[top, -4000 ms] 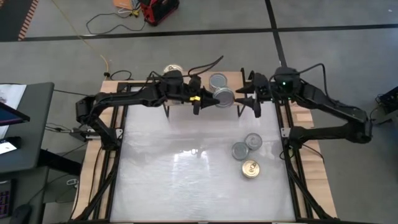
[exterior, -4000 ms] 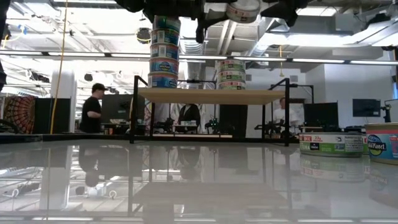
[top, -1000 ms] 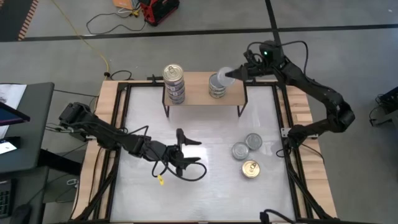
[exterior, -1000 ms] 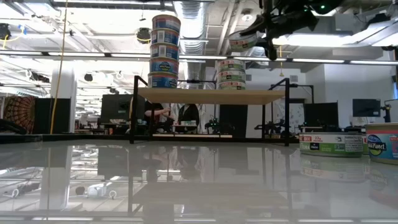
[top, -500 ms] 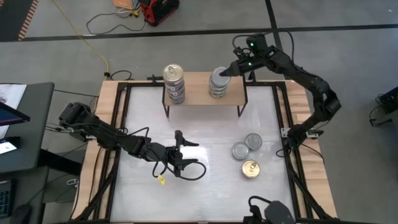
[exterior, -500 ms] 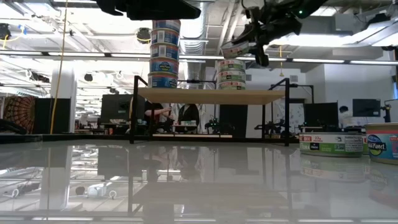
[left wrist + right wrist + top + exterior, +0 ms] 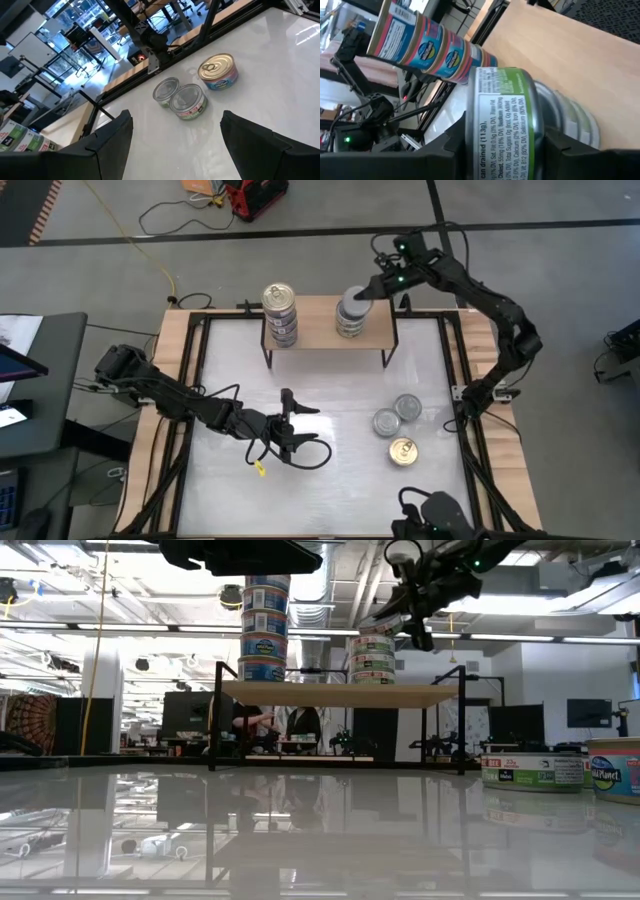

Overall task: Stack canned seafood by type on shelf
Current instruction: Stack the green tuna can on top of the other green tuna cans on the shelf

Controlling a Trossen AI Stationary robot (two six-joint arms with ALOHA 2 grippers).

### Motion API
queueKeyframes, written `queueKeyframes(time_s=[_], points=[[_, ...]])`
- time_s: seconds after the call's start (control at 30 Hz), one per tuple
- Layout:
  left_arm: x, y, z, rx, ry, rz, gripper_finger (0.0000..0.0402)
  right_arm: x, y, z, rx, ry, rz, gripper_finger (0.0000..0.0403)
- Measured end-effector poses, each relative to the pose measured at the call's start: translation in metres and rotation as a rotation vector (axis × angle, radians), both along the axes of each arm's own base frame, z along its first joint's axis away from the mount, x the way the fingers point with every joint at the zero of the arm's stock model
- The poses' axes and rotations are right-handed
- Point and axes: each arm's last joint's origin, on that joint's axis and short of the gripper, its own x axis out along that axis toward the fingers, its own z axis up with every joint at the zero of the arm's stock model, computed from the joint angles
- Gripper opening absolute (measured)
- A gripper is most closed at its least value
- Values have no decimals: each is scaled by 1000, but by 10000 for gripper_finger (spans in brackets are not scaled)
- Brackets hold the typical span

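The shelf (image 7: 320,337) stands at the table's far edge. On its board stand a stack of gold-topped tins (image 7: 280,308) on the left and a stack of silver-topped, green-labelled tins (image 7: 372,658) on the right. My right gripper (image 7: 364,291) reaches in over the silver stack, shut on one more green-labelled tin (image 7: 502,120). Three loose tins (image 7: 397,425) lie on the table at the right. My left gripper (image 7: 300,435) hovers open over the table's middle, touching nothing. My right gripper pinches the green-labelled tin by its flat top and bottom, one finger on each. The fingers (image 7: 440,152) come from the far right, slanting down. The tin sits tilted (image 7: 378,624), its low edge at the top of the silver stack.
The loose tins are two silver-topped ones (image 7: 181,97) touching each other and one gold-topped one (image 7: 217,71) nearer the front edge. Black frame rails (image 7: 470,450) run along the table's sides. The white tabletop (image 7: 300,500) stretches in front of the shelf.
My right gripper has carried the tin toward the table's far edge, from in front of the silver stack to right over it, and has sunk a little, so the tilted tin now meets the stack's top. My left arm has moved down from the shelf to over the table's middle, its gripper opening wider.
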Motion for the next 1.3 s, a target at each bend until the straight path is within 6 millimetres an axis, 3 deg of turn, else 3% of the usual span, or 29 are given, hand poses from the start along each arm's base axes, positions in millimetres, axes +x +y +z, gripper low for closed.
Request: queueKeyframes(time_s=[0.4,0.63,0.87,1.3], points=[[0,0,0,10,-1,-2,288,-5,0,-3,21,28,0,258],[0,0,1,16,-3,-3,288,-5,0,-3,6,32,12,261],[0,0,1,23,-4,-5,288,-8,7,20,-99,71,28,261],[1,0,3,21,-23,-6,288,-4,4,13,-134,151,-21,261]])
